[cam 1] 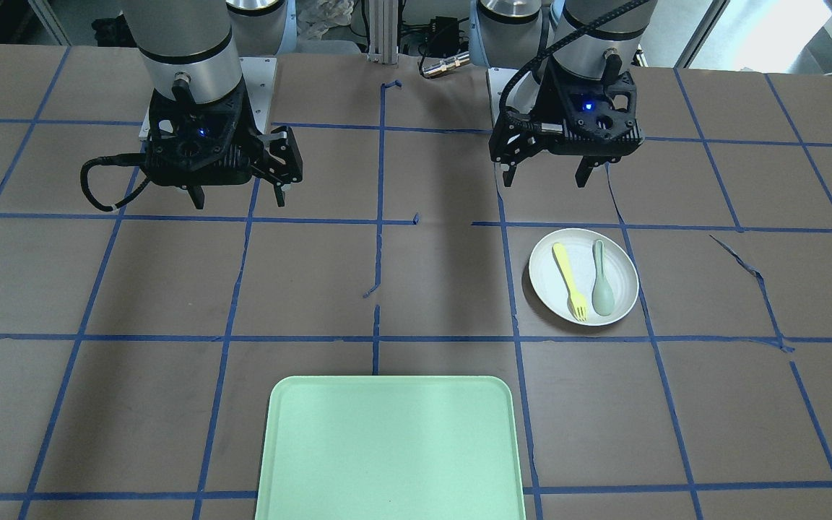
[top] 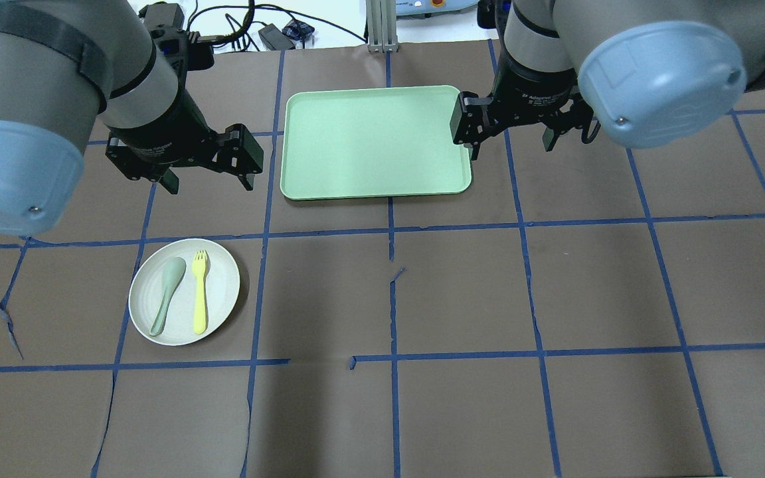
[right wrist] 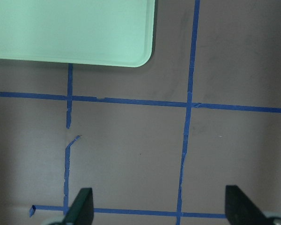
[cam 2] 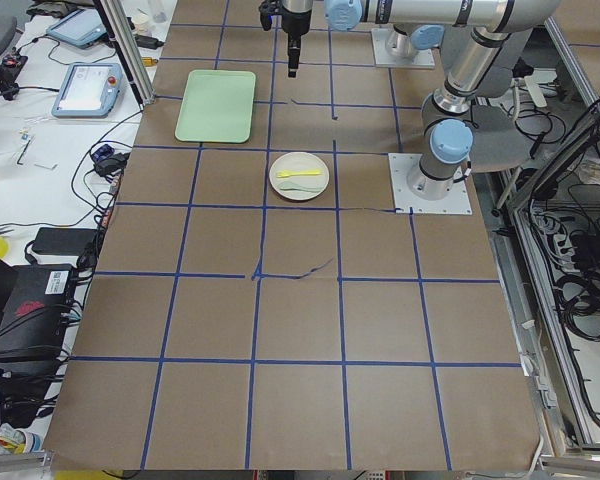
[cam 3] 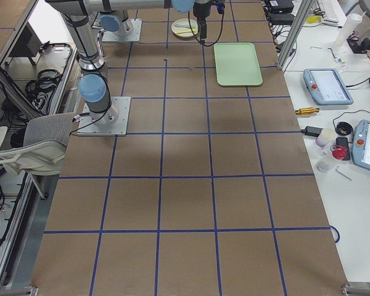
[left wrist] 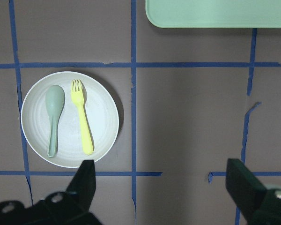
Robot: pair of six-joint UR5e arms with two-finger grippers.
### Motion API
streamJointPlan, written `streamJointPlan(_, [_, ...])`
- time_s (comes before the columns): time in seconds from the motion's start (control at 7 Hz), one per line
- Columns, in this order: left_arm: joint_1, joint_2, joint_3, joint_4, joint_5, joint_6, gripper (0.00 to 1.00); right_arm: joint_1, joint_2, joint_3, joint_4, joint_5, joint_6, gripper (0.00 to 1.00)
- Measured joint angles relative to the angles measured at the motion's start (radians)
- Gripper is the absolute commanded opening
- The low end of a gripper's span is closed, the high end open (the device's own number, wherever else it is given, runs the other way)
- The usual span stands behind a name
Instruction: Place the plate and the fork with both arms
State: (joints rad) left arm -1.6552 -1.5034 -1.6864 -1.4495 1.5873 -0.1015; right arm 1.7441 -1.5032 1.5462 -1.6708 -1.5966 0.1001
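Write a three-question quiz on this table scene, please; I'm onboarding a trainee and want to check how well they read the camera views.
1. True or false: the rectangular mint-green tray holds the round off-white plate.
2. Multiple choice: what lies on the plate beside the small pale-yellow plastic fork?
A) a metal knife
B) a pale grey-green spoon
C) nothing
3. Short answer: are the left gripper and the right gripper open or shut?

Key:
1. False. The plate sits on the table, apart from the tray.
2. B
3. Both are open and hold nothing.
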Motion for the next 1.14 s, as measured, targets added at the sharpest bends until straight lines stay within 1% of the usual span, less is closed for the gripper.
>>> streamJointPlan(0.43, [0.000, -0.001, 0.000, 0.002, 0.000, 0.000, 1.00, 0.000, 0.001, 0.003, -0.020, 0.003, 0.001, 1.00])
streamJointPlan(1.14, [0.002, -0.001, 0.000, 0.001, 0.000, 0.002, 1.00, 0.000, 0.001, 0.003, -0.021, 0.006, 0.001, 1.00])
